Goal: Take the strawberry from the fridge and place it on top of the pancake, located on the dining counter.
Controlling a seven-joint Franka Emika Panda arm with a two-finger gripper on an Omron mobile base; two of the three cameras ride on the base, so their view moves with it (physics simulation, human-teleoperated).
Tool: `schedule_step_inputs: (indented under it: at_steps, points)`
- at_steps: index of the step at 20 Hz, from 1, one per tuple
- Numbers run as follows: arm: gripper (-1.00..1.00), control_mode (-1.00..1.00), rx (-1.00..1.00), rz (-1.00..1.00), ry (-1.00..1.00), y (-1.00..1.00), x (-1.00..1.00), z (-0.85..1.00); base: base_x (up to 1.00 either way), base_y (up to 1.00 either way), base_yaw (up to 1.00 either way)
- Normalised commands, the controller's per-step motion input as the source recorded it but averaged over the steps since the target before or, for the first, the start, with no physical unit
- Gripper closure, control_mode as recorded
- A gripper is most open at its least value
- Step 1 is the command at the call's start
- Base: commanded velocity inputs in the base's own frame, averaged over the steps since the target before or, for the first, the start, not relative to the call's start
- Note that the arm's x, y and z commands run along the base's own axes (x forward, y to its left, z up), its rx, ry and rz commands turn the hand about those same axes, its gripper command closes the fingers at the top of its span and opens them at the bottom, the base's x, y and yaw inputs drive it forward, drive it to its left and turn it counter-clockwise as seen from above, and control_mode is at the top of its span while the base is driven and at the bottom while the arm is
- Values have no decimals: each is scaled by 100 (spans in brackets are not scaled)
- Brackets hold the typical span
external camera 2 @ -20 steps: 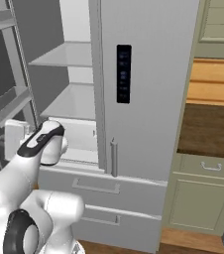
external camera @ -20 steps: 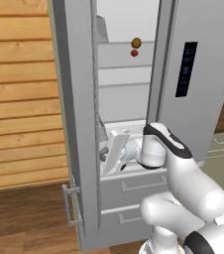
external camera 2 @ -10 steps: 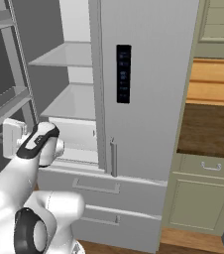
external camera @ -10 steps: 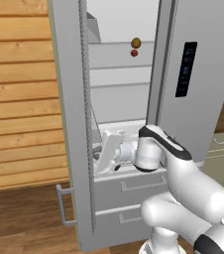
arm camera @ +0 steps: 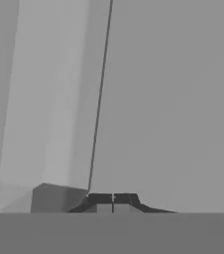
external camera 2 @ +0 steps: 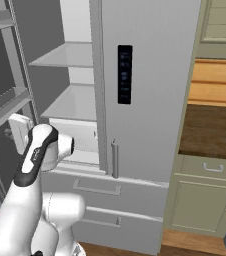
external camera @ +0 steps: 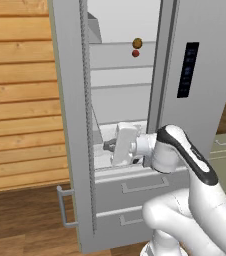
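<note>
Opening the fridge
The gripper, jaws closed and empty, is drawing back from the door; next, reaching for the strawberry near the shelf's front edge.

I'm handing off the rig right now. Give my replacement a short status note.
Gripper: shut, empty, moving away from the fridge's open left door.
Strawberry: on an upper fridge shelf, just below a brownish-orange ball.
Done: door is partly open.
Left: reach up, grasp the strawberry, carry it to the pancake on the dining counter.
</note>
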Motion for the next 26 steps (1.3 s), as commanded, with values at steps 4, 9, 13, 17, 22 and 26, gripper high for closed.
schedule_step_inputs:
  at_steps: [4,9,13,17,22,26]
  points:
    - [100,-100,-44,-27,0,-40,0,4,0,0,0]
    - [100,-100,-44,-24,2,-67,0,0,0,0,0]
    - [100,-100,-40,-7,1,-87,0,5,0,0,0]
    - [100,-100,-50,-3,1,-69,0,9,0,0,0]
    - [100,-100,-55,0,3,-60,0,0,0,0,0]
    - [-100,-100,-58,-1,1,-53,0,0,0,0,0]
